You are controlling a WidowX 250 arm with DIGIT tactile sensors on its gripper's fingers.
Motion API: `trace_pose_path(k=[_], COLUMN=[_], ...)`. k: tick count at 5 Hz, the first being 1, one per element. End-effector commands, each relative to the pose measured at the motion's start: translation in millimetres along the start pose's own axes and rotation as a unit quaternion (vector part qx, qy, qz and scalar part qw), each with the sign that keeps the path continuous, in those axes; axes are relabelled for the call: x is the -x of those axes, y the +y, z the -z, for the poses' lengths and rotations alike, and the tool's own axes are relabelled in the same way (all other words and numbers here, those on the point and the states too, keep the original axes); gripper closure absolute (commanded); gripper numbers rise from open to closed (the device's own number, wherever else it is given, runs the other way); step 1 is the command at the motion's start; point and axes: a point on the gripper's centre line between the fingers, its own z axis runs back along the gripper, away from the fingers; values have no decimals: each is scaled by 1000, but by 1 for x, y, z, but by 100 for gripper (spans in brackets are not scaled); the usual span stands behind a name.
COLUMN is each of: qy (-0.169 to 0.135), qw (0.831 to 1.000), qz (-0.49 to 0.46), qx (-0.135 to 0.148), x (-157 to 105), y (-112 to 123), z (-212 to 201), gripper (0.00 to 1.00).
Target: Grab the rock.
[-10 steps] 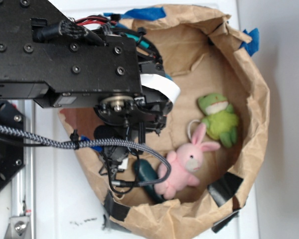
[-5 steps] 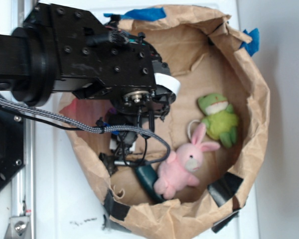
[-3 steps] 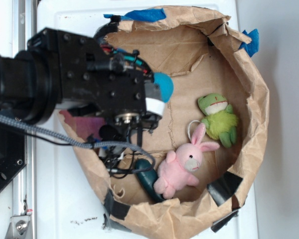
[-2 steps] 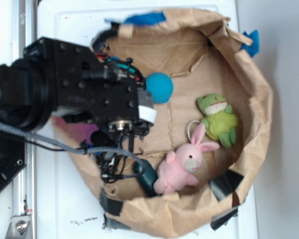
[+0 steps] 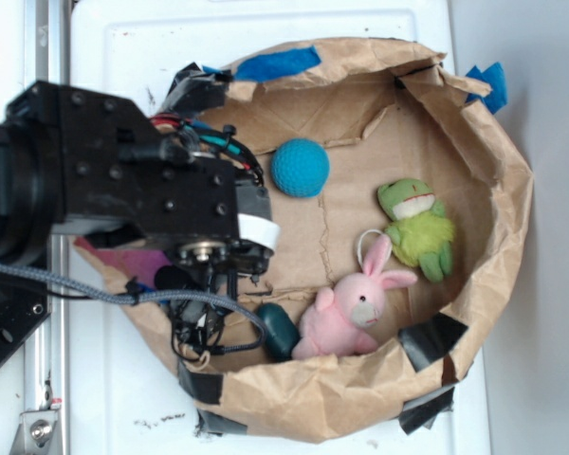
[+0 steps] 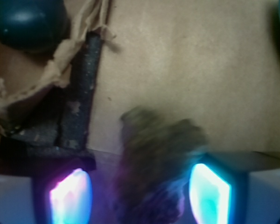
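Note:
In the wrist view the rock (image 6: 158, 163), a rough brown-grey chunk, is blurred and lies on the brown paper floor between my fingers. My gripper (image 6: 139, 196) is open around it. The right pad (image 6: 210, 191) is close against the rock, and a gap shows between the rock and the left pad (image 6: 70, 196). In the exterior view the black arm (image 5: 142, 190) reaches over the left side of the paper bag (image 5: 493, 171) and hides the rock.
Inside the bag lie a blue ball (image 5: 300, 168), a green frog toy (image 5: 417, 226), a pink bunny toy (image 5: 351, 308) and a smooth dark green oblong object (image 5: 278, 331), which also shows in the wrist view (image 6: 28, 18). A black tape strip (image 6: 79, 102) and torn paper lie left of the rock.
The arm has moved left and toward the bag's near-left wall, uncovering the blue ball. The bag's rim has shifted and changed shape slightly.

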Motion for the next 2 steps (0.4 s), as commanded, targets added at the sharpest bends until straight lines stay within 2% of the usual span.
trace_pose_path(k=[1, 2], qy=[-10, -9], qw=[1000, 1000], qz=[6, 2], qx=[-6, -5], x=[-6, -7], y=[5, 7], z=[-7, -6], gripper=[100, 100])
